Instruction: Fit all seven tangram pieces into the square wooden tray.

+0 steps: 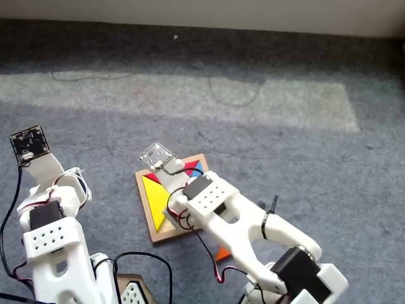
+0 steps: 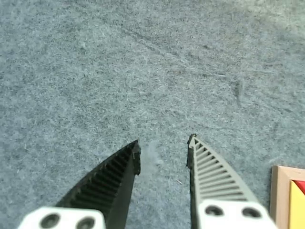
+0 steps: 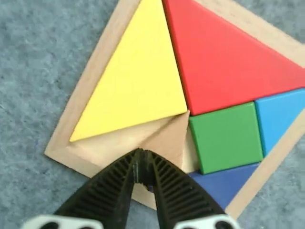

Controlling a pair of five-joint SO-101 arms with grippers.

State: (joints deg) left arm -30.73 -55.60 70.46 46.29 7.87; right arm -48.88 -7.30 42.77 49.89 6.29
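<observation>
Two grippers: left gripper [image 2: 164,141] released, low over carpet [image 2: 143,57]; right gripper [image 3: 142,153] clenched, nose-down over wooden tray [image 3: 93,81].

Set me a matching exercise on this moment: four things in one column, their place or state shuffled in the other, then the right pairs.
Things
1. green square
2. orange piece
3. left gripper
4. right gripper

Place or state
A. open, above bare carpet
B. lying on the carpet, outside the tray
C. shut, over the tray's unfilled part
D. seated in the tray, one edge against the red triangle

Pairs: 1-D, 2-B, 3-A, 4-C
</observation>
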